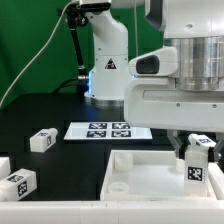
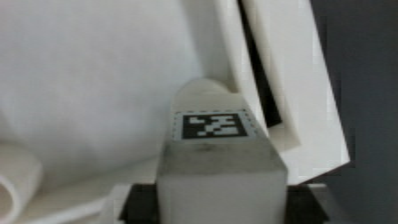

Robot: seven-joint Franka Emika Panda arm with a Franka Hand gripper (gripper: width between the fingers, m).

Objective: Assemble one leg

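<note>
The claw (image 1: 196, 150) is hanging at the exterior view's right, just above the large white tray (image 1: 140, 178), and it is gripping one leg (image 1: 196, 161) — a stubby white post with a black-and-white tag facing the camera. The leg is standing upright between the two fingers, its top tucked up into the claw and its lower part reaching down over the tray's far right area. Whether its foot is touching the tray floor cannot be told from this view.

In the wrist view the held leg (image 2: 217, 150) is filling the middle of the picture, tag showing, with the dark fingers (image 2: 139, 203) pressing on either side of it near the camera. Beyond it the tray's raised rim (image 2: 270, 80) is running alongside, and a rounded socket edge is showing at one corner.

Elsewhere on the black counter (image 1: 40, 110), two more legs are lying loose at the exterior view's left — one (image 1: 42, 140) farther back, one (image 1: 20, 184) nearer the front edge. The marker board (image 1: 108, 129) is lying flat behind the tray, well apart from the claw.
</note>
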